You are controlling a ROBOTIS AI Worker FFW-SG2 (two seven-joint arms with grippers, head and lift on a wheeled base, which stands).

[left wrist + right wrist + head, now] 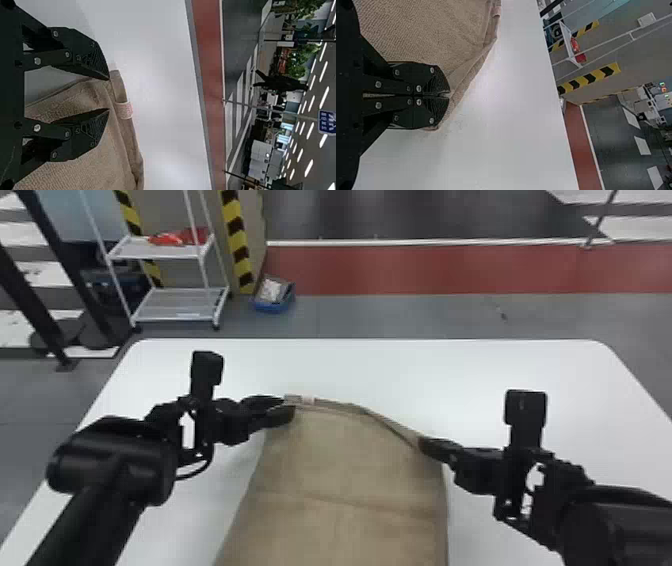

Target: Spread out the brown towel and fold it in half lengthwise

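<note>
Brown towel [350, 470] on white table [390, 365], long axis apparently running from near edge toward far edge. Right gripper [449, 95] clenches towel's far-right corner; left gripper [109, 94], fingers parted, nearest far-left corner, at its tips, likely next grip.

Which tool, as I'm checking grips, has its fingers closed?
The right tool: its fingers are closed on the edge of the towel, while those of the left tool stand apart.

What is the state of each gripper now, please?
Left gripper: open, its fingers apart at the far edge of the brown towel.
Right gripper: closed, holding the towel near its far right corner.
</note>
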